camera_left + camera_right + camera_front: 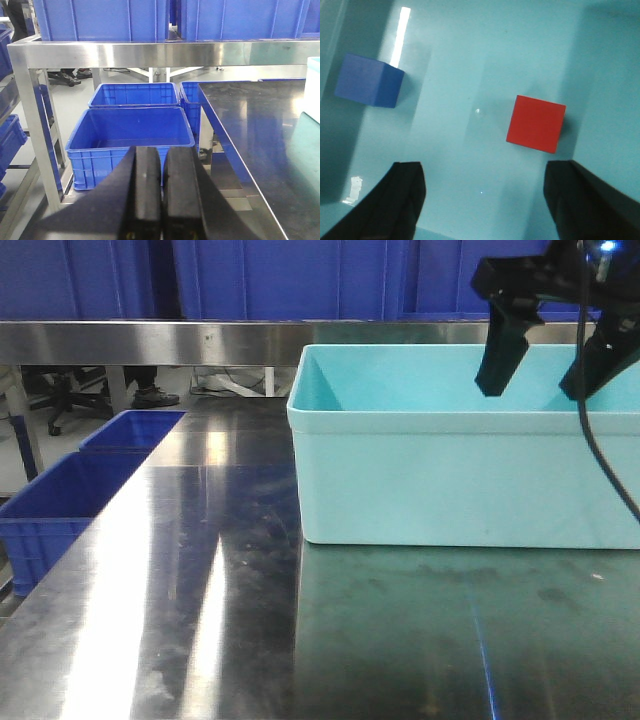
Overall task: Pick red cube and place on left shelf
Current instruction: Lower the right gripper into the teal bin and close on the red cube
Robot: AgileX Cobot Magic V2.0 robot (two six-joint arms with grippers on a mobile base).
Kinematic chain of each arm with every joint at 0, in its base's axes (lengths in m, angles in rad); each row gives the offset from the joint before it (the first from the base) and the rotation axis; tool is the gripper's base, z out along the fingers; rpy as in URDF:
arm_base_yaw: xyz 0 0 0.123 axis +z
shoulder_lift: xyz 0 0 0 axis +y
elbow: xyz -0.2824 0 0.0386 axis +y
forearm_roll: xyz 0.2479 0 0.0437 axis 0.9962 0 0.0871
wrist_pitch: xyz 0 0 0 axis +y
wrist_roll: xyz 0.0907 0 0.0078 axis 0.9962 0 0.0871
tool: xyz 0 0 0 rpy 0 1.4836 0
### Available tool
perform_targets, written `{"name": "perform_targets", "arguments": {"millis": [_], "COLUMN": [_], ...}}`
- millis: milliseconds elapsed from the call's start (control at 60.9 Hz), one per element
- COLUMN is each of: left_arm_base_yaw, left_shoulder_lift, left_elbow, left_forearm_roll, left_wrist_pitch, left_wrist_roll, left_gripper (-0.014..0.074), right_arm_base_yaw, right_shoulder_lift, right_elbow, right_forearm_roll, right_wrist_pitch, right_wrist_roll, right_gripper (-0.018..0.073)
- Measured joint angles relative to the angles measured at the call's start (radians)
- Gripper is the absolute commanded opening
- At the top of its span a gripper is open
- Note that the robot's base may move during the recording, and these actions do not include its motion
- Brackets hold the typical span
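Right wrist view: right gripper (485, 170) jaws wide apart, nothing held, over turquoise tub (460, 480) floor. Red cube (536, 123) lies on tub floor just ahead of gripper, offset toward right-hand finger in view, no contact. Blue cube (368, 80) also in tub, ahead-left, well apart from red. Left gripper (161, 152) pads pressed together, nothing btwn; blue crates (130, 125) ahead, left shelf (150, 54) rail above them.

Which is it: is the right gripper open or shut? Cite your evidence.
Open: the right gripper holds its fingers wide apart over the turquoise tub; the red cube lies free.
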Motion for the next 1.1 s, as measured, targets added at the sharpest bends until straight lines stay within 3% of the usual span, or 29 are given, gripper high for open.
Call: {"name": "perform_targets", "arguments": {"millis": [312, 1100], "left_arm_base_yaw": [0.000, 0.000], "left_shoulder_lift": [0.000, 0.000], "left_elbow": [0.000, 0.000], "left_forearm_roll": [0.000, 0.000], "left_wrist_pitch": [0.000, 0.000], "left_wrist_roll": [0.000, 0.000], "left_gripper": [0.0102, 0.0102], "right_arm_base_yaw": [0.000, 0.000], "right_shoulder_lift": [0.061, 0.283], "right_elbow": [-0.073, -0.132], "right_forearm_roll": [-0.125, -0.162], "right_wrist_pitch": [0.046, -0.004], "right_wrist_roll": [0.119, 0.172], "right_gripper": [0.0607, 0.0578]}}
